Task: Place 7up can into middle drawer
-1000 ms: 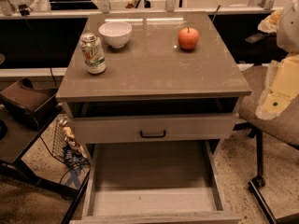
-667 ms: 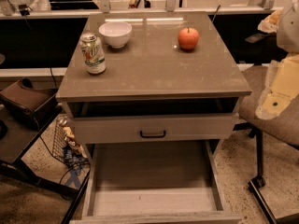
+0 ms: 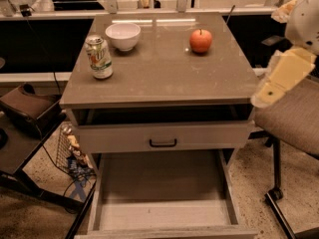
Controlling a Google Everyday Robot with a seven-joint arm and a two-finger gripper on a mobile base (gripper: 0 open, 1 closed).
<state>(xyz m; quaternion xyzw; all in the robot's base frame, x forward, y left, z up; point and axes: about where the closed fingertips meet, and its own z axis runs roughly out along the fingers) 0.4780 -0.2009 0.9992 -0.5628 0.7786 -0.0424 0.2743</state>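
Note:
The 7up can (image 3: pixel 99 57) stands upright at the left front of the cabinet top, next to a white bowl (image 3: pixel 123 36). The middle drawer (image 3: pixel 159 183) is pulled wide open low at the front, and its bare floor holds nothing. My gripper (image 3: pixel 263 94) is at the end of the pale arm on the right. It hangs beside the cabinet's right front corner, far from the can and above the drawer's level.
A red apple (image 3: pixel 201 40) sits at the right back of the cabinet top (image 3: pixel 164 78). A drawer front with a black handle (image 3: pixel 163 143) is above the open drawer. A chair (image 3: pixel 294 118) stands to the right. A wire basket (image 3: pixel 70 151) and a dark stand are at the left.
The arm's pale end has moved a little up and to the left, toward the cabinet's right corner. The can, bowl, apple and drawer have not moved.

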